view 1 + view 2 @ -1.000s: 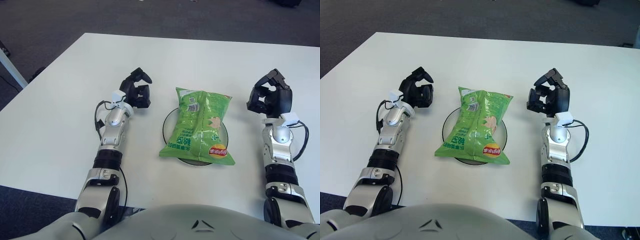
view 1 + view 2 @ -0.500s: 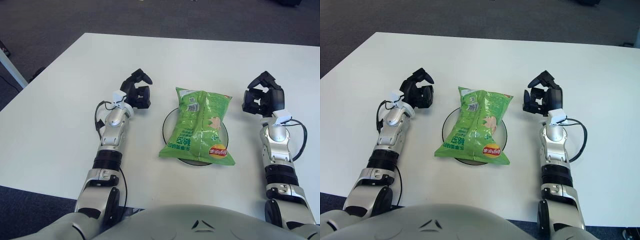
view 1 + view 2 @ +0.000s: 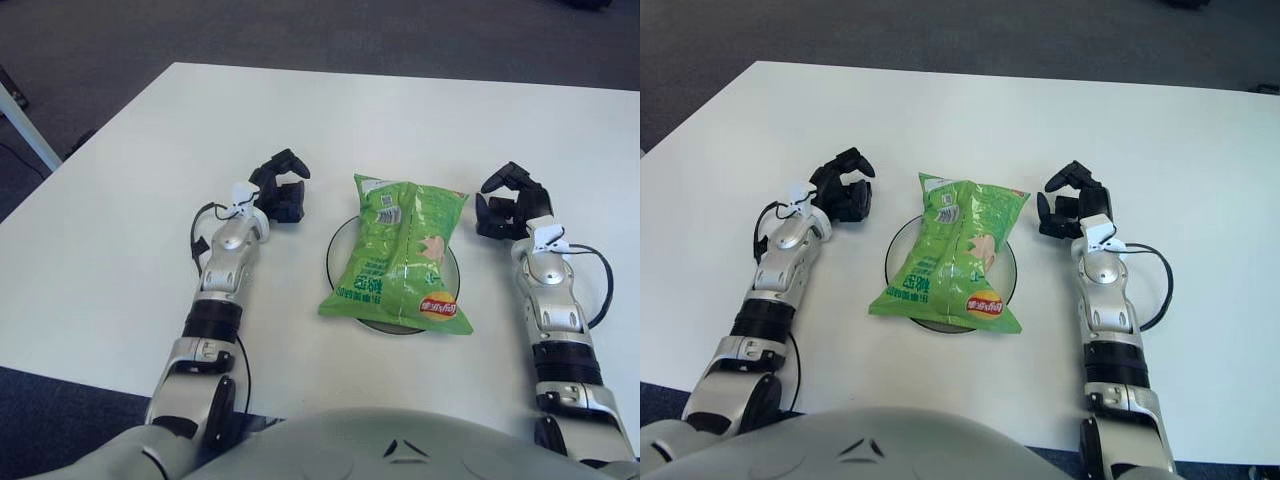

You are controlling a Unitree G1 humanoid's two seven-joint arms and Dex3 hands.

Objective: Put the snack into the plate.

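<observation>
- On the white table, the green snack bag lies across the plate.
- Left hand left of it, fingers loosely curled, empty.
- Right hand right of it, likewise empty.

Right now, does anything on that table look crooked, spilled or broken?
Nothing spilled or damaged. The green crisp bag lies across the round dark-rimmed plate, bigger than it, so both ends overhang onto the white table. The left hand and right hand flank it, holding nothing.
</observation>
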